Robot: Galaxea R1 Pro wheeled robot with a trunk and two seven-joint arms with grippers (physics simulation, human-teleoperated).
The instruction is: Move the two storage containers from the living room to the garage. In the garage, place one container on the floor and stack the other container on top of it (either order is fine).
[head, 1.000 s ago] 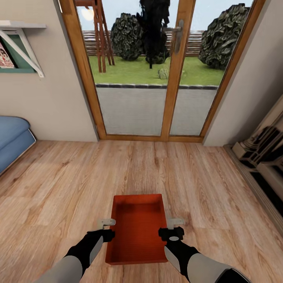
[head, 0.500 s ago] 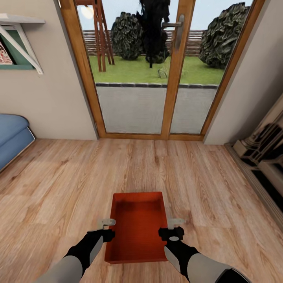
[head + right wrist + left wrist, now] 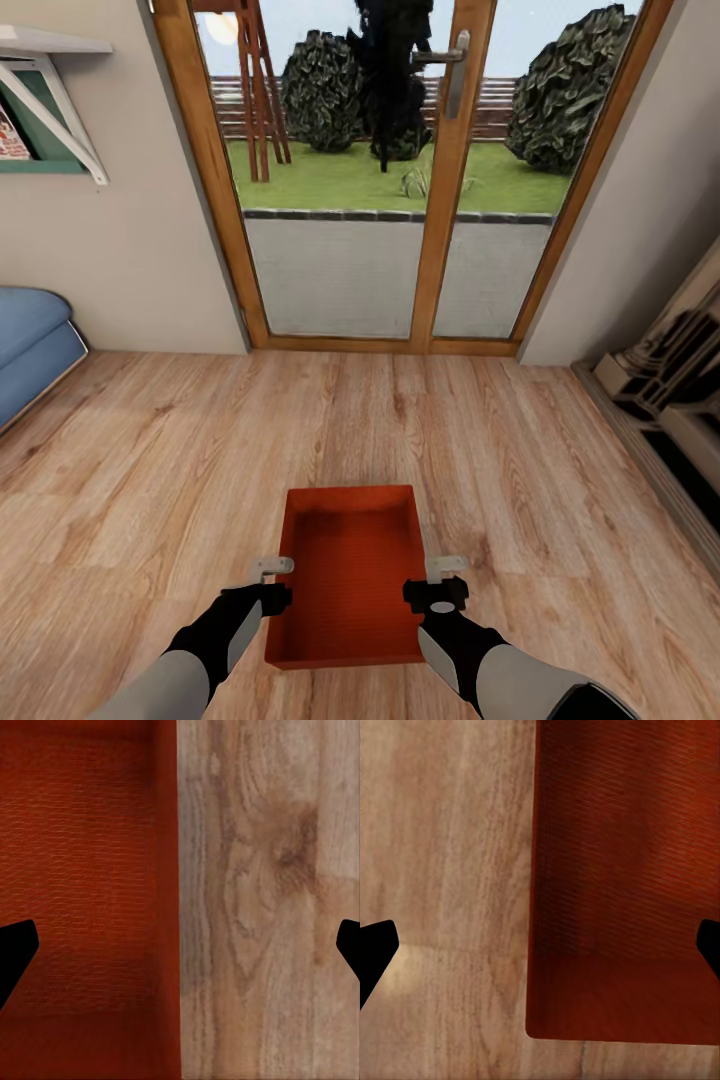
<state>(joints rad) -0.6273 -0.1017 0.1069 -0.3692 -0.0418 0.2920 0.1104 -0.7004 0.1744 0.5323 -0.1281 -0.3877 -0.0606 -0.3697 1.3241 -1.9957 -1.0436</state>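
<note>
1. One storage container (image 3: 345,575) lies on the wood floor (image 3: 520,480) between both tools, its long walls straddled by them.
2. Left tool (image 3: 270,580) and right tool (image 3: 440,582) are spread wide, gripping nothing.
3. Step: the first pickup. Next, I judge, each tool must lower over its wall and pinch.

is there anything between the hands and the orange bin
Nothing visible. The left hand and right hand are open over the long side walls of the storage container, one on each side. In the wrist views each hand's fingers straddle a wall, with only bare wood-plank floor beside it.
</note>
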